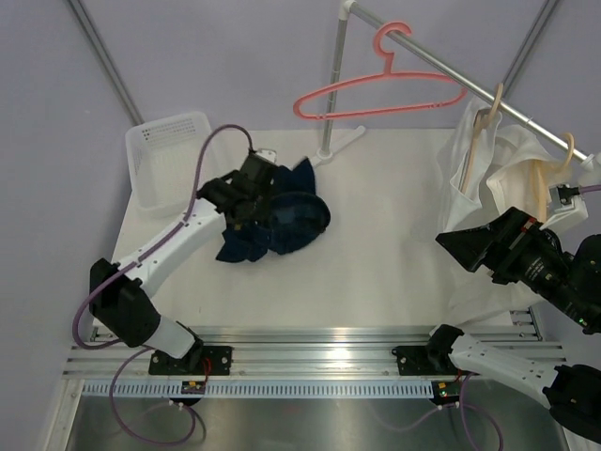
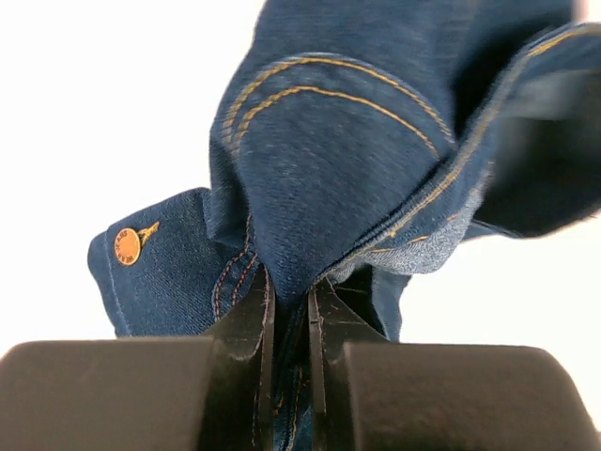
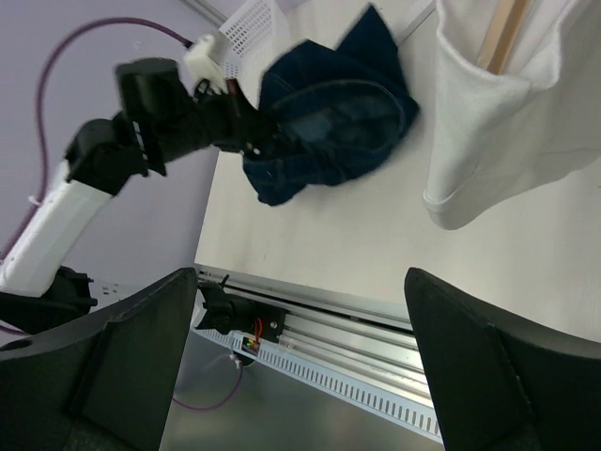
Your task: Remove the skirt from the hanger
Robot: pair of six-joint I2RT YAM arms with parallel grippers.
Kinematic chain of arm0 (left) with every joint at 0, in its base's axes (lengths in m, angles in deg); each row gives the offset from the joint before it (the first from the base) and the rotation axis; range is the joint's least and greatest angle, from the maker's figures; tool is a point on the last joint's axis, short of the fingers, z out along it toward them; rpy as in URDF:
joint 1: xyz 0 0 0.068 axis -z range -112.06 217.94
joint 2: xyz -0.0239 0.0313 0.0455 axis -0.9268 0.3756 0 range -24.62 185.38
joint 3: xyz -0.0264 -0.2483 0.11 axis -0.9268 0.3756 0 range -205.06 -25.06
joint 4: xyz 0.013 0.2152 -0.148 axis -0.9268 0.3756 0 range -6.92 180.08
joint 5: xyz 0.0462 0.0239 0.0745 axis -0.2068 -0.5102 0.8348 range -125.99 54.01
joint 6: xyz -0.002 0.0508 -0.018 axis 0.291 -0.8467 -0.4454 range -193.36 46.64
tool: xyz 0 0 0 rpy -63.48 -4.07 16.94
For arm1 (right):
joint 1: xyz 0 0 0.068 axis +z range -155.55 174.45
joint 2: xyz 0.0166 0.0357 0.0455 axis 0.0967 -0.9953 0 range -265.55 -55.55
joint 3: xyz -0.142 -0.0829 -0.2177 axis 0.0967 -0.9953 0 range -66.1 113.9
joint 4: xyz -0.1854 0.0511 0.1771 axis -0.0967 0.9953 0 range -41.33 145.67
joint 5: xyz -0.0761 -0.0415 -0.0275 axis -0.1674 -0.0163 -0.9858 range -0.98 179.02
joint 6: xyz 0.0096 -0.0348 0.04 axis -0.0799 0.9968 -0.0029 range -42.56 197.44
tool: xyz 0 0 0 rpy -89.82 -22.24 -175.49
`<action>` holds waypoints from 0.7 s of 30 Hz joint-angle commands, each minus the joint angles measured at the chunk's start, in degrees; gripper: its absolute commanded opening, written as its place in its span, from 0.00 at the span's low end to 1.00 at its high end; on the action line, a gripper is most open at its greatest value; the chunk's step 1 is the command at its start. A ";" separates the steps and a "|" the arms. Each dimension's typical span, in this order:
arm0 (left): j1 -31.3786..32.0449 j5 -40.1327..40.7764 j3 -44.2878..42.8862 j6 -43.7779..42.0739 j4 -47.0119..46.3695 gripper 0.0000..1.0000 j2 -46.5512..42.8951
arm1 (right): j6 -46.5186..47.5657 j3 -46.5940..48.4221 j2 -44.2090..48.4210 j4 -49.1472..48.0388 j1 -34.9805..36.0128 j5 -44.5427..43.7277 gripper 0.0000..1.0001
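Black fingers of the left gripper (image 2: 288, 296) are pinching a fold of the dark blue denim skirt (image 2: 338, 141). The jaws are nearly together with only the cloth between them, probably so the seam-stiffened fabric is not slipping under a pull. Seen from above, the skirt is hanging bunched from the left gripper above the white table (image 1: 394, 235) at about ten o'clock, well apart from the pink plastic hanger (image 1: 376, 94), which is hanging bare on the metal rail (image 1: 451, 67) toward one o'clock; judging by that, the removal is looking done. At three o'clock the right gripper (image 3: 300, 282) is hovering with jaws spread wide, holding nothing, near the white garment (image 1: 507, 160) on its wooden hanger (image 1: 474, 150), seemingly parked clear of the work.
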 commanded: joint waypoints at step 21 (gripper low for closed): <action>-35.91 -15.27 -30.84 4.21 -16.12 0.00 1.05 | 2.19 1.64 -7.78 10.35 -0.31 6.84 1.00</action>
